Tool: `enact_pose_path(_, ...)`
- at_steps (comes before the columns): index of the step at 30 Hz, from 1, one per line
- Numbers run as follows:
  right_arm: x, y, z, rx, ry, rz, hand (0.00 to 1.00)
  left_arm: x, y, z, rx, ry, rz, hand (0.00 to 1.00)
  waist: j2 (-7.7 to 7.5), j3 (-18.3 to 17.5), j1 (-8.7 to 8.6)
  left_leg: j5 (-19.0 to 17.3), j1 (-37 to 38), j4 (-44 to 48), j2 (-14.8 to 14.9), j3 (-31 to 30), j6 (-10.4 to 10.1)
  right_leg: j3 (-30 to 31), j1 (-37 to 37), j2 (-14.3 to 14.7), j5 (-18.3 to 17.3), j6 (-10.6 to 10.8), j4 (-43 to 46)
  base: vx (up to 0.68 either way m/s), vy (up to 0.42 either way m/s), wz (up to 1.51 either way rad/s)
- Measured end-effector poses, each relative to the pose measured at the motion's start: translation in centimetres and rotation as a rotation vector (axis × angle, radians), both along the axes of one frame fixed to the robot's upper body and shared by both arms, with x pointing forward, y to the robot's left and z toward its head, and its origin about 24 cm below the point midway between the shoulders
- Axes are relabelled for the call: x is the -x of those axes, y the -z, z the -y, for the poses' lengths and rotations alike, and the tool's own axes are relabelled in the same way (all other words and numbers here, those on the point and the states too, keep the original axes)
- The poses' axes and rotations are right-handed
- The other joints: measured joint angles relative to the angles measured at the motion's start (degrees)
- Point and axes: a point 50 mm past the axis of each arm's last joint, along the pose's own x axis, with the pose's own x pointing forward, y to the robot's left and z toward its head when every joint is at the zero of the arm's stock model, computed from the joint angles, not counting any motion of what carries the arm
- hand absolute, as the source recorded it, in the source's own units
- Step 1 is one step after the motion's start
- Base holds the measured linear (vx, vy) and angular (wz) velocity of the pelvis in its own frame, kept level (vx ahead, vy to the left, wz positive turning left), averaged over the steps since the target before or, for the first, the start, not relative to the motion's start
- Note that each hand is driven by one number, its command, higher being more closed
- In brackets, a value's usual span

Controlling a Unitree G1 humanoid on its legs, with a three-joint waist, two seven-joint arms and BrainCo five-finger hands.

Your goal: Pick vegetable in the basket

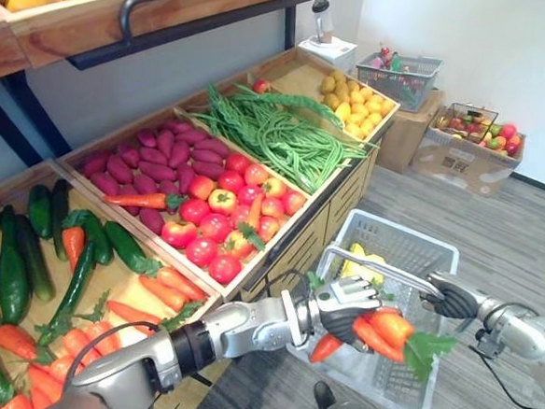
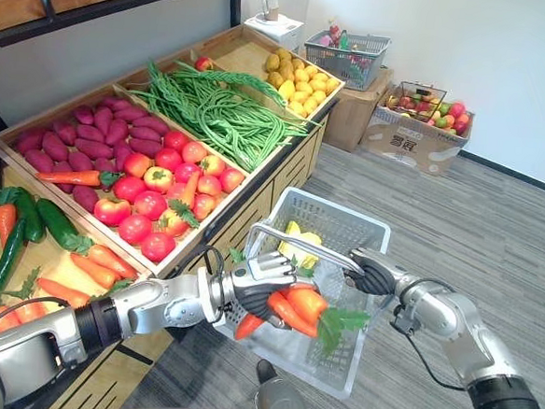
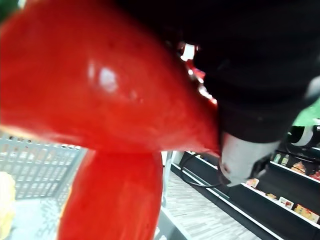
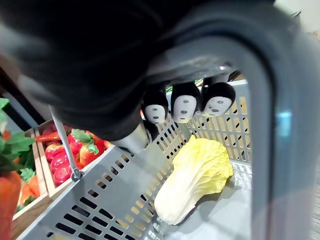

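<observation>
My left hand (image 1: 340,308) reaches over the grey plastic basket (image 1: 410,244) and is shut on a bunch of orange carrots (image 1: 383,330) with green tops, held above the basket's inside. Those carrots (image 3: 105,100) loom large and red in the left wrist view. My right hand (image 1: 453,297) is shut on the basket's handle (image 1: 380,268), holding the basket up in front of the stand. A yellow-green cabbage (image 4: 197,177) lies on the basket's floor.
The wooden stand (image 1: 303,230) on the left holds cucumbers (image 1: 11,261), loose carrots (image 1: 168,286), tomatoes (image 1: 220,224), purple sweet potatoes (image 1: 154,154), green beans (image 1: 277,135) and yellow fruit (image 1: 359,103). Cardboard boxes (image 1: 468,157) and another basket (image 1: 398,78) stand by the far wall.
</observation>
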Motion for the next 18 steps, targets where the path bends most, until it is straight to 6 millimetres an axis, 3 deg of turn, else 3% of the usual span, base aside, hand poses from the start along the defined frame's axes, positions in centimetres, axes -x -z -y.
enact_pose_path(5, 0.0, -0.5, -1.8, 0.013, -0.112, -0.005, 1.0, 0.8, 0.7, 0.7, -0.019, 0.038, -0.023, 1.0, 0.54, -0.33, -1.2, -1.59, 0.0, 2.57, 0.9, 1.53, -0.13, 0.33, -0.56, 0.21, 0.06, -0.02, 0.36, -0.01, 0.05, -0.13)
enact_pose_path(12, 0.0, -0.7, -2.9, 0.028, -0.186, -0.02, 1.0, 1.4, 1.6, 1.4, -0.054, 0.063, -0.052, 1.0, 0.78, -0.43, -1.49, -2.37, 1.29, 3.67, 1.34, 3.37, -0.47, 0.63, -0.55, 0.85, 0.07, 0.0, 1.23, 0.0, 0.033, -0.12)
enact_pose_path(18, -0.4, -1.5, -3.1, 0.045, -0.212, -0.004, 1.0, 0.6, 3.3, 1.3, -0.127, -0.002, -0.073, 1.0, 1.58, -0.49, -2.68, -3.58, 1.28, 5.27, 1.78, 3.76, -0.45, 1.1, -0.61, 0.81, 0.04, 0.02, 1.47, -0.02, 0.024, -0.05)
